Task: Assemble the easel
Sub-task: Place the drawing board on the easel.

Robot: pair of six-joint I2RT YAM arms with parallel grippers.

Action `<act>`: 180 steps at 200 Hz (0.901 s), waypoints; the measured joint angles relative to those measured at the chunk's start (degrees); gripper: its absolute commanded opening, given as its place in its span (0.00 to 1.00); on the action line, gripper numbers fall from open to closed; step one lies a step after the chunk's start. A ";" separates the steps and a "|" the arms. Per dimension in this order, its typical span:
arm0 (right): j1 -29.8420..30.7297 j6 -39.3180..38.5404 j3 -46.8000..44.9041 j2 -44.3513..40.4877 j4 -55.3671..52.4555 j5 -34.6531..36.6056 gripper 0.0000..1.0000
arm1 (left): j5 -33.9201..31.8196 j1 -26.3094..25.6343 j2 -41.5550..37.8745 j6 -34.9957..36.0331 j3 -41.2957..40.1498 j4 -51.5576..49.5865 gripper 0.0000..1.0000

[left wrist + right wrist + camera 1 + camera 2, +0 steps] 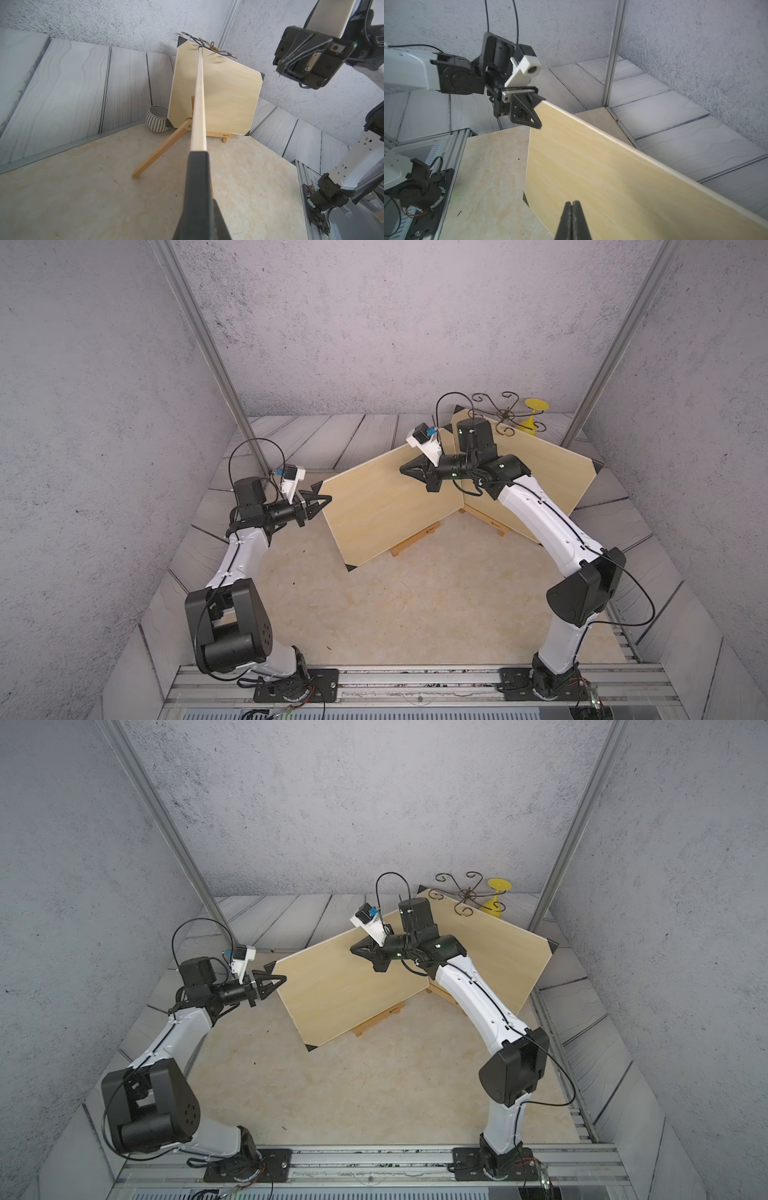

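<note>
Two tan boards w/ black corners, 2 wooden easels. Near board (386, 506) stands tilted over front easel (415, 539); 2nd board (540, 472) sits on rear easel (484, 520) just behind it. L gripper (324, 499) is clamped on near board's corner. R gripper (405, 469) is closed and empty at its top edge. Behind: 1 wire stand (498, 412), 1 yellow goblet (534, 414), 1 striped pot (155, 121).

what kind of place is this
Most likely a robot lab test cell, not a home: a left arm and right arm bolted to an aluminium rail, with grey textured wall panels framed by a bare metal post.
</note>
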 measured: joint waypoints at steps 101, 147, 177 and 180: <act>-0.02 13.51 -17.73 -2.82 11.50 19.39 0.24 | -1.66 0.31 2.16 6.49 7.02 -14.43 0.10; -0.11 22.77 -23.85 -3.43 14.62 27.91 0.38 | -7.58 0.44 2.08 6.99 7.21 -12.85 0.32; -0.44 30.47 -29.55 -3.96 16.55 32.61 0.43 | -11.47 0.76 2.12 7.48 7.21 -12.44 0.40; -0.48 31.08 -30.03 -3.96 16.68 32.85 0.43 | -11.67 0.76 2.12 7.41 7.21 -12.41 0.41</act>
